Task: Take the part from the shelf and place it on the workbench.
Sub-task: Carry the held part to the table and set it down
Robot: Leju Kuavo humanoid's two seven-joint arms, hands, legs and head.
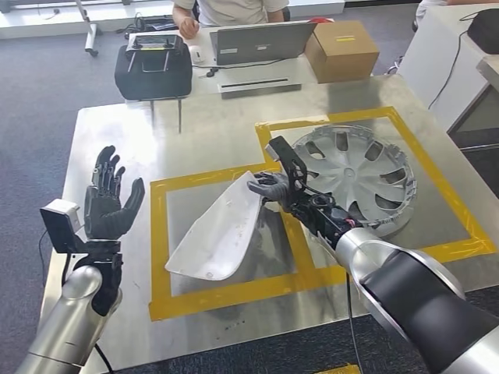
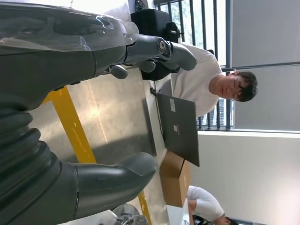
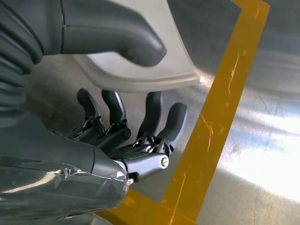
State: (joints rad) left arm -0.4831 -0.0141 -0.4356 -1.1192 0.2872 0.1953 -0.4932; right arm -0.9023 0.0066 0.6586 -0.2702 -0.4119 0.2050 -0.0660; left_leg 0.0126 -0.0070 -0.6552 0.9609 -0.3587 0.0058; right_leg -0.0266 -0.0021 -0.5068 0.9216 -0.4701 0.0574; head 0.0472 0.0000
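The part is a white curved panel [image 1: 217, 230]. Its lower edge rests on the steel workbench [image 1: 118, 140] inside a yellow tape square [image 1: 156, 257], and its upper right corner is lifted. My right hand [image 1: 272, 187] grips that corner. In the right wrist view the thumb [image 3: 116, 37] lies on top of the panel [image 3: 166, 65], with the dark fingers [image 3: 152, 122] curled underneath near the tape [image 3: 212, 117]. My left hand [image 1: 109, 202] is raised at the bench's left side, fingers spread and holding nothing. The left wrist view shows the left hand [image 2: 53, 70] the same way.
A silver hubcap [image 1: 353, 175] lies in a second taped square to the right. Behind the bench stands a table with a black case [image 1: 153, 66], a laptop [image 1: 262, 40] and a cardboard box [image 1: 341, 48]. A person [image 1: 229, 9] sits there.
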